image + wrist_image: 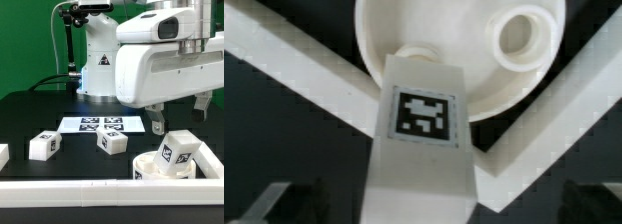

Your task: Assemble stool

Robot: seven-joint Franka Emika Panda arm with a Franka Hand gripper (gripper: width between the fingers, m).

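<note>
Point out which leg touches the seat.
The leg at the exterior view's right, leaning on the seat; the other legs lie apart on the black table.

arm (98, 55): glossy white shell, dark triangular mark | hand (180, 118): white housing, dark grey fingers (157, 122)

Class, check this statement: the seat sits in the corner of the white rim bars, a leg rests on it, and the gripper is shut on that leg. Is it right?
Not quite. The gripper is open: in the wrist view its fingers stand wide of the leg. The seat and leg are as stated.
</note>
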